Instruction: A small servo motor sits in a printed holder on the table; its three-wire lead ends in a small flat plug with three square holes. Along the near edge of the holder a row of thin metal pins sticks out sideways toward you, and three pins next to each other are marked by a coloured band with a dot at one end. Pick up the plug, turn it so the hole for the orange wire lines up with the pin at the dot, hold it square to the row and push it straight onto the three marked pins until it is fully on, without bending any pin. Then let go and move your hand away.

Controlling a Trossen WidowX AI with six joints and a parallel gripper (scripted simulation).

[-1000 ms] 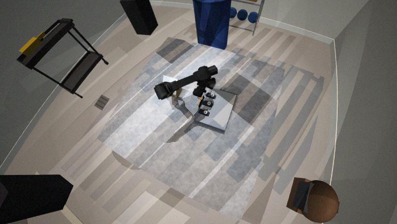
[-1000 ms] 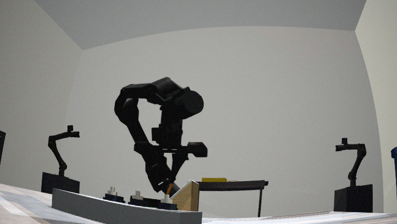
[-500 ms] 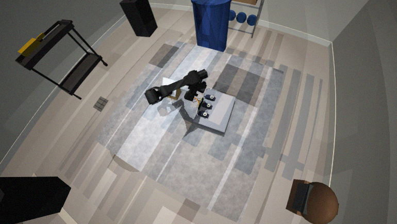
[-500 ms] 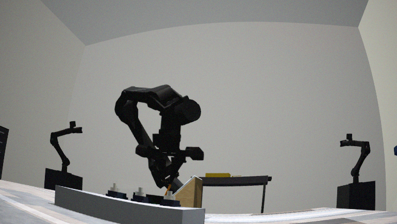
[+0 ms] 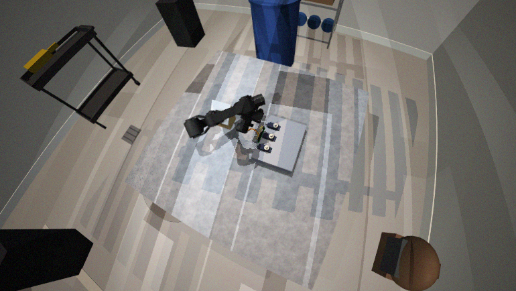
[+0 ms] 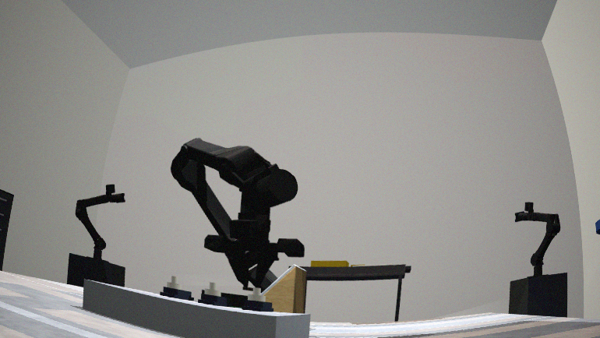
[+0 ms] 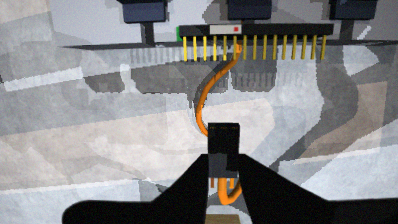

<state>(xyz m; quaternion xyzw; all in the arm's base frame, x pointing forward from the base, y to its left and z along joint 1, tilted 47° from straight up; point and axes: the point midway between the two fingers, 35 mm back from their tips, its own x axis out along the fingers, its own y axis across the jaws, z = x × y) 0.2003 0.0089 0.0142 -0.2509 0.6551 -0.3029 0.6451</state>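
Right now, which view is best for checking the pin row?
Wrist: it shows the pins side by side, with the marker band and its red dot above them. Top shows only a tiny strip at the edge of the grey block. In exterior I can't make out any pins beyond that block.

Open gap before pins (image 7: pixel 255 47)
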